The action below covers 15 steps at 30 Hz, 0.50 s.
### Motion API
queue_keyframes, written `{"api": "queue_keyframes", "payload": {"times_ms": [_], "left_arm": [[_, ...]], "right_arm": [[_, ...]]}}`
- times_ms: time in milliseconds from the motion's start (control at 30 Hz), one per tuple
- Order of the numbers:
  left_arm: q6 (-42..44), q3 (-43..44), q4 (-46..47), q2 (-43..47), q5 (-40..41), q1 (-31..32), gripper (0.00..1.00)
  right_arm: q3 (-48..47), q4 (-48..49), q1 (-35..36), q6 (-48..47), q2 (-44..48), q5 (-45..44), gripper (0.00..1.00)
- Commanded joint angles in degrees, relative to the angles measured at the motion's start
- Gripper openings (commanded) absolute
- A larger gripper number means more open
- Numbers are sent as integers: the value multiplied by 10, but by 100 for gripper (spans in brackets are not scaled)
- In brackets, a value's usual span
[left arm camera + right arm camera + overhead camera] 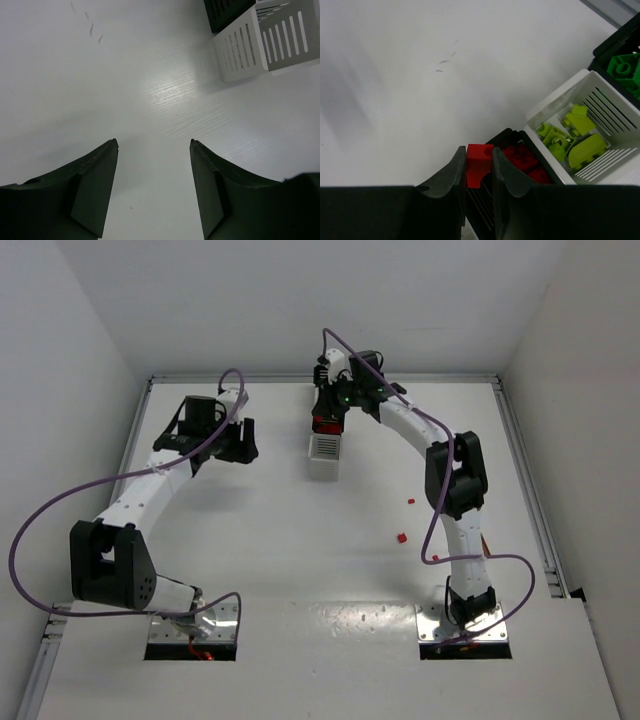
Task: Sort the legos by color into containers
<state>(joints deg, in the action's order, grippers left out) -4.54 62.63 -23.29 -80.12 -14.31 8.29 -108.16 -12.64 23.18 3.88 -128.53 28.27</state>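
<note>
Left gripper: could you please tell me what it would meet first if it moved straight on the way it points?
Likely the bare table; the open left gripper aims at it, with the white bin off to the right.

Bare table (280,540) lay open between the arms and beneath the left gripper (154,142), jaws parted. At far centre the containers (560,95) stood in the way, the right gripper (479,150) pinching a red lego (477,167) close against them; three loose legos (402,537) lay near the right arm (455,480).
</note>
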Motion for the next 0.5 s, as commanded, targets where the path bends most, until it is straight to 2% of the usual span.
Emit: {"api": "queue_keyframes", "payload": {"times_ms": [0,33,100,133,233,367,467], "left_arm": [[5,36,22,0,1,8,65],[5,36,22,-6,1,8,65],[5,42,22,-6,-5,14,65],[5,42,22,-6,-5,14,65],[5,48,22,-6,-10,25,65],[17,53,22,-6,-18,39,65],[17,53,22,0,-30,64,65]], "right_arm": [[-11,17,2,-19,9,-35,9],[-16,17,2,-19,9,-42,11],[-28,-3,2,-26,9,-42,21],[-28,-3,2,-31,4,-42,34],[-28,-8,2,-31,11,-42,54],[-14,-5,2,-26,42,-36,54],[31,10,-12,1,99,-44,54]]}}
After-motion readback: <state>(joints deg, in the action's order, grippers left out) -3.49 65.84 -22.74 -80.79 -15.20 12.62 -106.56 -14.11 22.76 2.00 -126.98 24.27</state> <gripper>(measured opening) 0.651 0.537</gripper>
